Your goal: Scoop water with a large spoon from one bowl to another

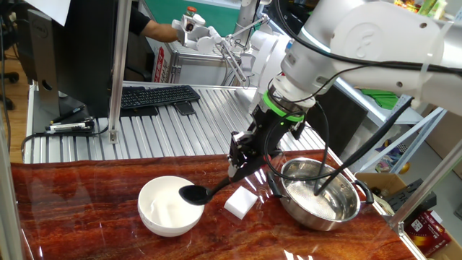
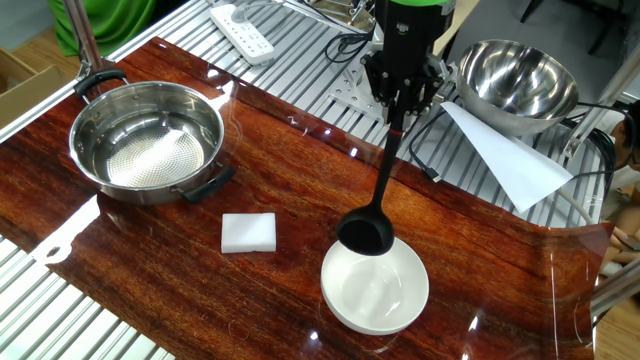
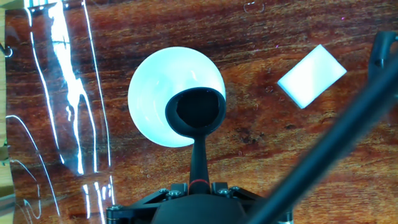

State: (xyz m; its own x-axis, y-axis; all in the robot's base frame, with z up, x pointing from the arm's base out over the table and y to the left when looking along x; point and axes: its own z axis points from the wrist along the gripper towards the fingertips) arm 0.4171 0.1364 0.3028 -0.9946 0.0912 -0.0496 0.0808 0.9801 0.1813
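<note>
The gripper (image 2: 403, 100) is clamped narrowly on the ladle (image 2: 366, 232) handle's end, so the cup hangs over the white bowl's (image 2: 400, 305) rim, placed for pouring. The steel bowl (image 2: 95, 115) sits well apart, past the white block (image 2: 249, 232).

Glossy red-brown wood-grain tabletop (image 1: 94, 202) laid over a ribbed metal bench (image 1: 180, 130). Black keyboard (image 1: 157, 95) near the bench's far edge. White power strip (image 2: 242, 30) and white paper sheet (image 2: 505, 160) beyond the tabletop's far edge. Bright glare streaks on the wood.
</note>
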